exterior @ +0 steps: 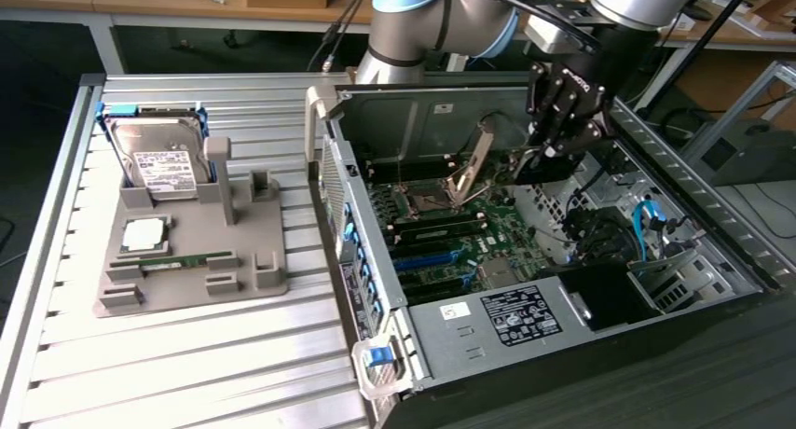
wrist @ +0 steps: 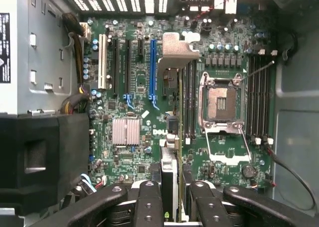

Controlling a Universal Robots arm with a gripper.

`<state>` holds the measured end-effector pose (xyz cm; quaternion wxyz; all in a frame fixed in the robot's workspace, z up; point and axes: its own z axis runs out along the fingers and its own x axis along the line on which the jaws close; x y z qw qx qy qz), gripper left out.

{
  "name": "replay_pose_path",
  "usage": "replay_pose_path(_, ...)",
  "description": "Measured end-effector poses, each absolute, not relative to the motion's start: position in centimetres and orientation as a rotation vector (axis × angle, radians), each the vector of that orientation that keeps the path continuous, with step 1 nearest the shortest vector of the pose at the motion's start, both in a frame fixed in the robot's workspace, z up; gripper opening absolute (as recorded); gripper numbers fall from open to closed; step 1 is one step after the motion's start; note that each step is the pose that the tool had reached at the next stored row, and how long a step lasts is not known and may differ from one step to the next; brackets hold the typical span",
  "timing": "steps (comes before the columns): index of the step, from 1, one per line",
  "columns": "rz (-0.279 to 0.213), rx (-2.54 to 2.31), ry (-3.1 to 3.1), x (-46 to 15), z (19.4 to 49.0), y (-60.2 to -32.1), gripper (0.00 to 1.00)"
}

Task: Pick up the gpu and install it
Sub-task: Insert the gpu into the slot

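My gripper (exterior: 555, 147) hangs inside the open computer case (exterior: 373, 182), shut on the gpu (exterior: 545, 168), a dark thin card held below the fingers. In the wrist view the gpu (wrist: 169, 162) shows edge-on between the two black fingers (wrist: 148, 202), with its silvery end bracket (wrist: 177, 50) at the far end. The card is held above the green motherboard (wrist: 124, 157), apart from it. It lines up parallel to the blue expansion slot (wrist: 152, 67) and appears offset towards the memory slots (wrist: 189, 102).
A grey holder (exterior: 249, 233) on the slatted table at the exterior view's left carries a hard drive (exterior: 159, 159), a processor (exterior: 144, 231) and a green RAM stick (exterior: 174, 259). Inside the case are the open processor socket (wrist: 222, 100), a black box (wrist: 37, 152) and loose cables (wrist: 289, 172).
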<state>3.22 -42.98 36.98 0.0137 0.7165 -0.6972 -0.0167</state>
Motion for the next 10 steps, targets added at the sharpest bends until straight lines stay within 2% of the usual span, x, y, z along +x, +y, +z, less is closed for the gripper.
replay_pose_path(10, -0.052, 2.235, -2.169, 1.8, 36.7, -43.8, 0.27)
